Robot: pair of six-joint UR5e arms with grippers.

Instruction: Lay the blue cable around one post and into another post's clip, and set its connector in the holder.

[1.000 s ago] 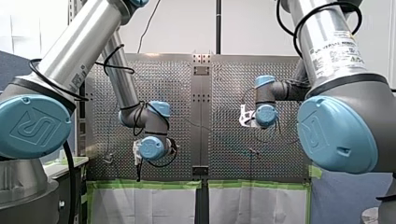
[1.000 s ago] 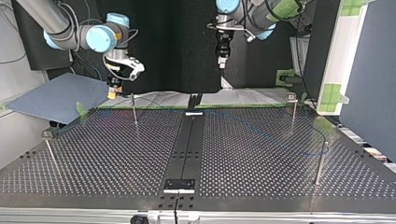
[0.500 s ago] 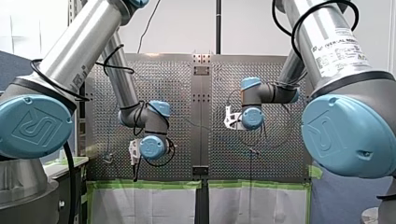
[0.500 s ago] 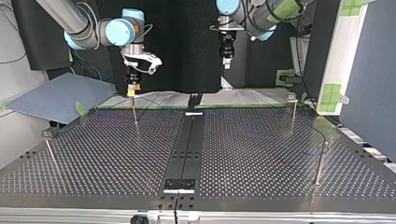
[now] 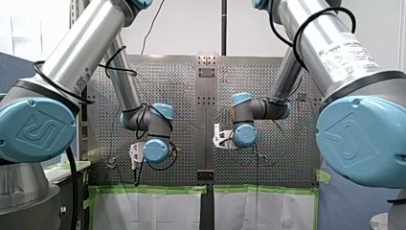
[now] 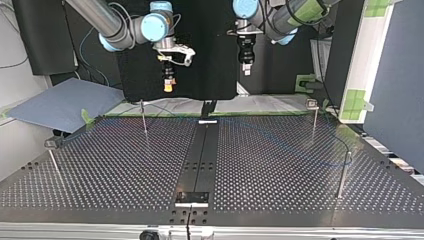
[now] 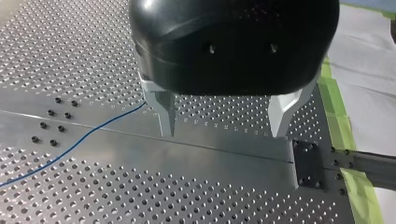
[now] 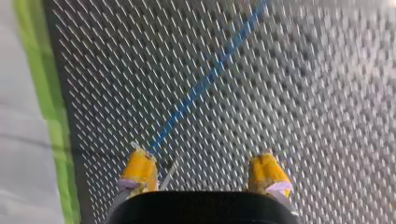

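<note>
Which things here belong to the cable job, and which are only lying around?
For the job: blue cable, posts, my left gripper and my right gripper, both open.
Lying about: grey-blue sheet, green tape.

My left arm and my right arm are built of brushed silver tubes joined by dark grey joints. Each joint is closed with a round light-blue cap bearing an embossed logo. Thin black cables loop along the tubes. A white label with black print wraps my right arm's tube. A white bracket sits at each wrist. The left gripper has a glossy black rounded housing with two small holes, and two tapered bare metal fingers. The right gripper has a black body and yellow pads.
</note>
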